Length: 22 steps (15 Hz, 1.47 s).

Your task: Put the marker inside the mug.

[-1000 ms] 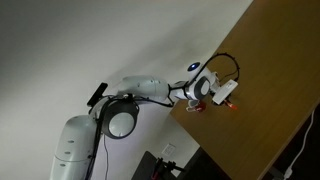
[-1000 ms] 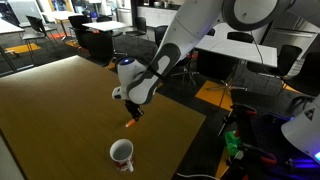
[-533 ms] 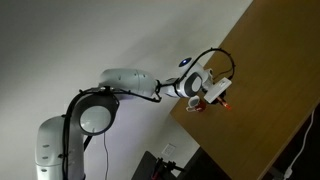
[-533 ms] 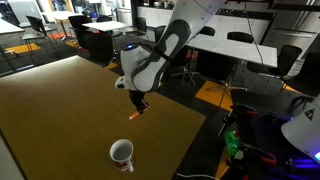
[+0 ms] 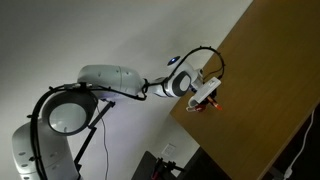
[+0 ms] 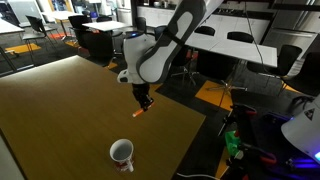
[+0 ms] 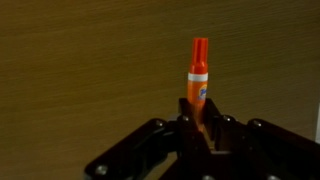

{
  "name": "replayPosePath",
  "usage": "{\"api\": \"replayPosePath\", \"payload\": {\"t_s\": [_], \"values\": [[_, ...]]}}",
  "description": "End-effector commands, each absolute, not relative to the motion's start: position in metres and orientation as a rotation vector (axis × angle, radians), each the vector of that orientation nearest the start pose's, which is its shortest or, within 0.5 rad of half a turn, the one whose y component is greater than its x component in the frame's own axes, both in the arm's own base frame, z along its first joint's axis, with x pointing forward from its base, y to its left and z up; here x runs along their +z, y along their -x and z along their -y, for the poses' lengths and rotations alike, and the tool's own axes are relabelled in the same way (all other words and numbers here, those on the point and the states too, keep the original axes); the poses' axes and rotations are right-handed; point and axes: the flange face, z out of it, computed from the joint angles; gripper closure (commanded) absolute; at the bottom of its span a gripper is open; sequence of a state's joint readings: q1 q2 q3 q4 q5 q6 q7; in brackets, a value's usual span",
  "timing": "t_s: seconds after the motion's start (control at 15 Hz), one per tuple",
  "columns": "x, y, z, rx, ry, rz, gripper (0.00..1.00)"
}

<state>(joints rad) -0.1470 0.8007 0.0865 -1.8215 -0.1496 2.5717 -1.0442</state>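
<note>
Behind the rig is an open office with white desks [image 6: 232, 40] and dark chairs [image 6: 290, 60]. My work surface is the wide brown wooden counter [image 6: 60, 110].

The marker [image 7: 199, 78] is an orange-red stick, and in the wrist view most of its length juts out past the tool [image 7: 200, 125]. The tool's 2 jaws are pressed together on the marker's rear end. In an exterior view the marker [image 6: 140, 113] hangs tilted under the tool [image 6: 144, 104], and as far as I can judge it is in the air above the counter, not resting on it.

I expect the marker to be light and stiff with a smooth plastic barrel. With so short a bite near 1 end it could swivel or slip in the pinch, so a hold nearer mid-barrel would be steadier. I would move gently.

The arm [image 6: 175, 35] comes in from the counter's far side, elbow high and wrist bent so the tool points down. From the opposite side, an exterior view shows the arm [image 5: 110, 80] stretched level toward the counter's edge.

The mug [image 6: 122, 153] stands upright with its mouth open upward. It is on the counter nearer the camera, well apart from the marker, and it is a small target for a drop.
</note>
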Motion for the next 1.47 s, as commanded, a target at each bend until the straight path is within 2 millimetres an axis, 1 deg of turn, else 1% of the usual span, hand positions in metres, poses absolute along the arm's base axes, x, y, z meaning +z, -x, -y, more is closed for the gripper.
{"api": "replayPosePath", "payload": {"t_s": [0.0,0.2,0.47,0.87,1.13,1.4], "values": [[0.116,-0.611,0.031,-0.002,2.598,1.697,0.95],[0.123,-0.608,0.029,-0.076,2.527,1.756,0.95],[0.125,-0.607,0.031,-0.118,2.416,1.812,0.95],[0.126,-0.613,0.036,-0.193,2.198,2.001,0.95],[0.125,-0.617,0.031,-0.286,2.062,2.06,0.95],[0.121,-0.616,0.023,-0.274,1.869,2.109,0.95]]}}
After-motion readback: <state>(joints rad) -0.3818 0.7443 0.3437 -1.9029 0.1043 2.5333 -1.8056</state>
